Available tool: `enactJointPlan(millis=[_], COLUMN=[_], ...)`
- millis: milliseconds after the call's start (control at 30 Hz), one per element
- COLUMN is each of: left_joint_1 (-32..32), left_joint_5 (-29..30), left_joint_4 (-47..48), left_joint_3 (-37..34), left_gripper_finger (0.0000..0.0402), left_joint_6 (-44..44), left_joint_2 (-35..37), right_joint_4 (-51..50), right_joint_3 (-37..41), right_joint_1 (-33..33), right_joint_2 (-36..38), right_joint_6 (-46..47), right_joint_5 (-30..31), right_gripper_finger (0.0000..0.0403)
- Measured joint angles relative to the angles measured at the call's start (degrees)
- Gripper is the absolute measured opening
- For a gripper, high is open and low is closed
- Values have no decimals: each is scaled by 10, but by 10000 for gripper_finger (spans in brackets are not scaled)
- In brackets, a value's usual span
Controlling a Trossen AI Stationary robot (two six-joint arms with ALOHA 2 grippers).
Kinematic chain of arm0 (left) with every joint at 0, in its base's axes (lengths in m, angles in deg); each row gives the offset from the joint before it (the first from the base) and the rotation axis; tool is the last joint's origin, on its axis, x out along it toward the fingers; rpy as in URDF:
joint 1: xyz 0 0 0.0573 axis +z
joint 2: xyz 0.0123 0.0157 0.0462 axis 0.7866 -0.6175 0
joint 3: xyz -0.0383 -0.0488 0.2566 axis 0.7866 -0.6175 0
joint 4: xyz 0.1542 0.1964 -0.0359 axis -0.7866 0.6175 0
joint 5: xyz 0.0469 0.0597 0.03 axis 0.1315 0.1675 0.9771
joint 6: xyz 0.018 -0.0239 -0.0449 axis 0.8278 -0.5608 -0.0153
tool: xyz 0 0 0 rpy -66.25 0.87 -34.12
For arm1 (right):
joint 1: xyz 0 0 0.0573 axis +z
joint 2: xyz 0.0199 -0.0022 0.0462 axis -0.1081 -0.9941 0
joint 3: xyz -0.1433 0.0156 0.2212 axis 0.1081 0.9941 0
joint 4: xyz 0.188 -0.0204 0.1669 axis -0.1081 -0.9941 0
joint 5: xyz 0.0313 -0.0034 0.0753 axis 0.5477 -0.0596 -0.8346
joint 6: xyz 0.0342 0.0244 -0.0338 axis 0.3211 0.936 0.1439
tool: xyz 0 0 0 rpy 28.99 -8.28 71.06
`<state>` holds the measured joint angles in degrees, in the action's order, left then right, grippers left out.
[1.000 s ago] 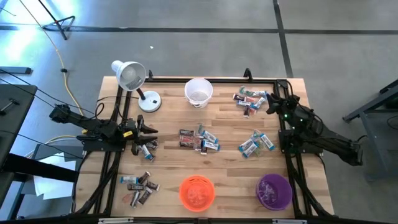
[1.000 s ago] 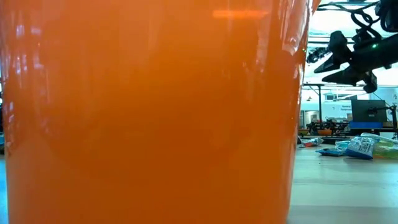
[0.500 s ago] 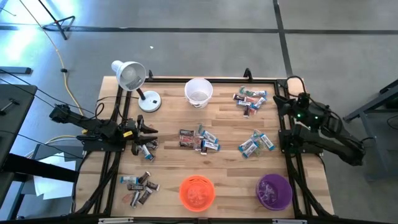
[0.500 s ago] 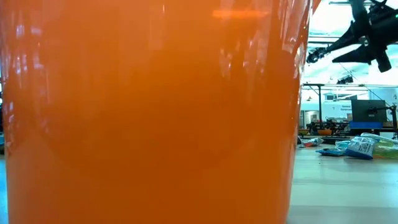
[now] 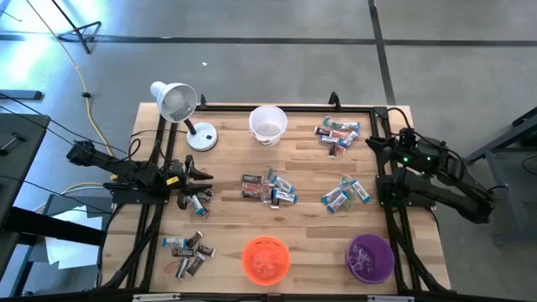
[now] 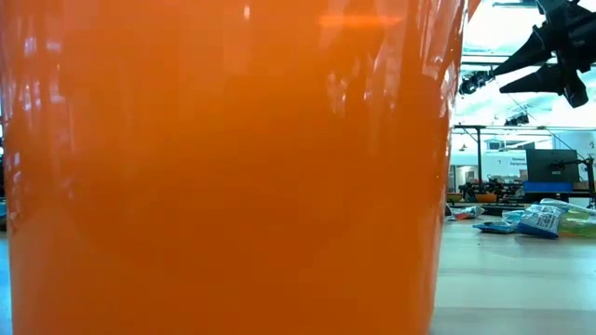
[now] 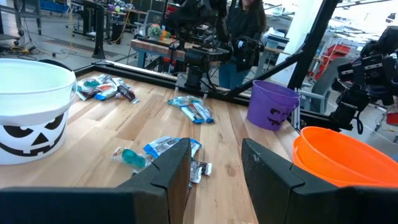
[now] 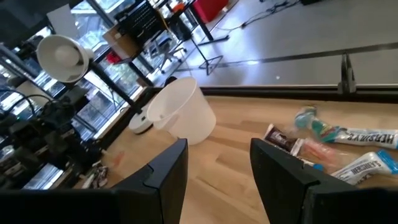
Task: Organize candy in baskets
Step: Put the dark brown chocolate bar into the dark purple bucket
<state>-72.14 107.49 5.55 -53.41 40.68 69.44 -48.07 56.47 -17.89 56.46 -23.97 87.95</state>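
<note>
Candy lies in loose piles on the wooden table: at the far right point(image 5: 337, 134), in the middle point(image 5: 270, 190), at mid right point(image 5: 346, 195), beside the left arm point(image 5: 198, 201) and at the near left point(image 5: 189, 250). The white basket point(image 5: 268, 124) stands at the far edge. The orange basket point(image 5: 266, 258) and the purple basket point(image 5: 370, 257) stand at the near edge. My left gripper point(image 5: 201, 179) is open at the table's left, above the pile there; nothing is between its fingers point(image 7: 216, 165). My right gripper point(image 5: 369, 141) hangs open and empty point(image 8: 219, 168) beside the far-right pile.
A white desk lamp point(image 5: 176, 102) stands at the far left corner on its round base point(image 5: 201, 137). Black frame rails run along the table's left, far and right edges. The orange basket's wall point(image 6: 223, 167) fills most of the low view. A person stands beyond the table point(image 7: 245, 31).
My right gripper has risen and drawn back a little toward the table's right edge, turning so that its fingers slant somewhat downward. It stays open and empty. No candy has moved.
</note>
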Motion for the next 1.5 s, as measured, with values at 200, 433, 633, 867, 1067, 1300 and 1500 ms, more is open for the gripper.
enactJointPlan(millis=[200, 433, 633, 867, 1067, 1300, 1500], left_joint_1=[0, 0, 0, 0, 0, 0, 0], left_joint_5=[0, 0, 0, 0, 0, 0, 0], left_joint_4=[0, 0, 0, 0, 0, 0, 0], left_joint_3=[0, 0, 0, 0, 0, 0, 0], left_gripper_finger=[130, 130, 130, 130, 130, 130, 130], left_joint_6=[0, 0, 0, 0, 0, 0, 0], left_joint_2=[0, 0, 0, 0, 0, 0, 0], right_joint_4=[0, 0, 1, 0, 3, 74, 67], right_joint_3=[0, 0, 0, 0, 0, -25, -135], right_joint_1=[0, 0, 0, 0, 0, 0, 0], right_joint_2=[0, 0, 0, 0, -21, -108, -201], right_joint_6=[-2, 0, 0, 27, 38, 25, -34], right_joint_5=[-1, -1, 9, 30, 29, 26, 30], right_gripper_finger=[169, 169, 169, 169, 169, 169, 169])
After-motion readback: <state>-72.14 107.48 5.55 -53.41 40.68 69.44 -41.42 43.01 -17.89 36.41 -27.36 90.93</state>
